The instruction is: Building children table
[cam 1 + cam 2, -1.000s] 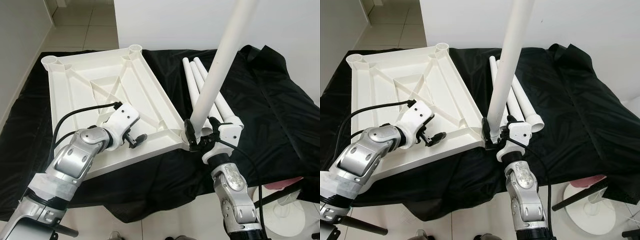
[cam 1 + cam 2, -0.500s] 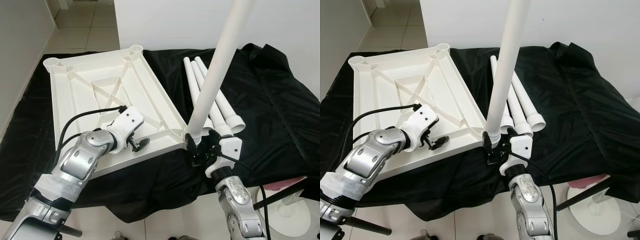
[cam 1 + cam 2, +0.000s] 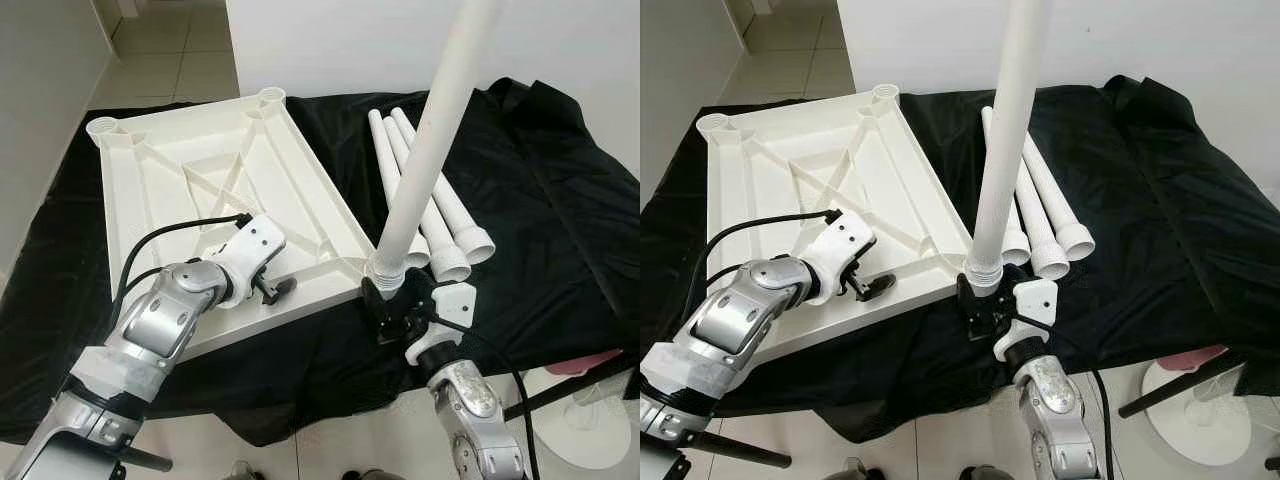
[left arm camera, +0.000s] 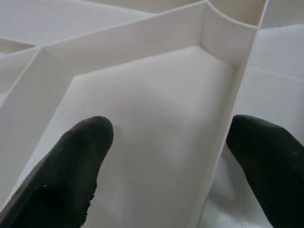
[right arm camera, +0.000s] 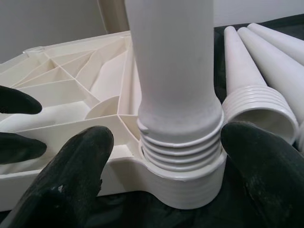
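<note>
White tabletop (image 3: 200,190) lies inverted on the worktop, steadied by the released left claw (image 3: 272,290). One leg (image 3: 1005,150) stands threaded in its corner socket between the parted fingers of the right claw (image 3: 980,305); three legs (image 3: 1045,215) beyond remain unfitted.

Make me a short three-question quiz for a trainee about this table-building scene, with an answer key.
1. True or false: the upright leg stands in a corner socket of the tabletop.
2. How many loose legs lie on the black cloth? A) one B) three C) five
3. Fill in: the left gripper rests on the ____ of the upturned tabletop.

Key:
1. True. Its threaded end sits in the socket, with the right gripper open on either side.
2. B, three.
3. Ribbed underside, near its front edge; the jaws are open.
</note>
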